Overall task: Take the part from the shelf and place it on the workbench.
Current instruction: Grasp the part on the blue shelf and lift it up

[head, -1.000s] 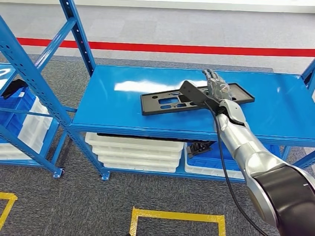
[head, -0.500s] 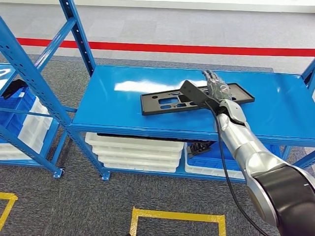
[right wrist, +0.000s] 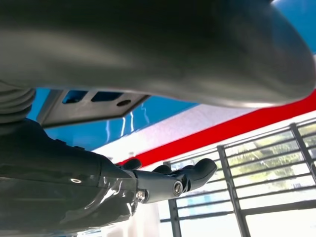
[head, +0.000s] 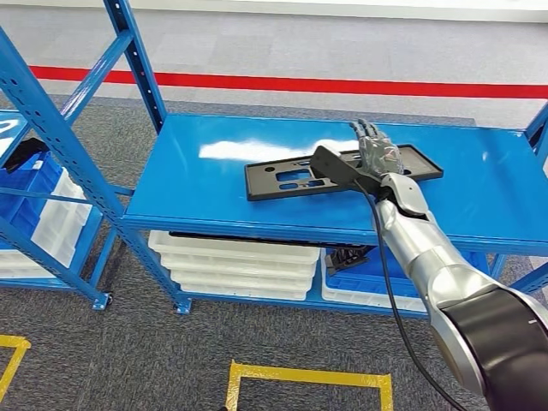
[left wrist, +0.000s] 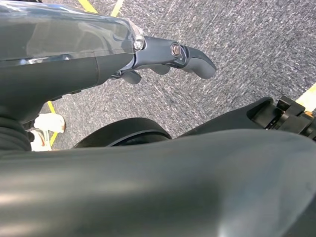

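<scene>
Part [head: 304, 177]: from the head view you see a flat black plate with cut-out slots lying on the upper deck of the blue shelf [head: 193, 184], long side running across, its right end angled slightly toward the back. Your right hand [head: 378, 154] is stretched out over the right portion of that plate, fingers [head: 365, 133] extended and pointing away from you, the silver forearm coming in from the lower right. You cannot tell from this view whether the palm is touching the plate or hovering just above it; nothing is visibly wrapped in the fingers. A black cable [head: 388, 282] hangs along the arm. Under the deck, white trays [head: 235, 265] are stacked on the lower level, with a blue bin [head: 368, 282] beside them. A red line [head: 291, 84] crosses the floor beyond the shelf, and yellow tape [head: 310, 377] marks a box on the grey carpet nearest you.

Your left wrist view looks down at the grey carpet [left wrist: 238, 54]. Your left hand [left wrist: 164, 57] shows dark fingers reaching out straight with nothing in them, spread loose.

Your right wrist view looks along the underside of the right hand [right wrist: 149, 185]: the dark fingers [right wrist: 193, 175] lie nearly straight, unclenched, with nothing gripped. The part [right wrist: 89, 103] shows as a grey slotted edge against the blue deck [right wrist: 149, 116], close to the hand.
</scene>
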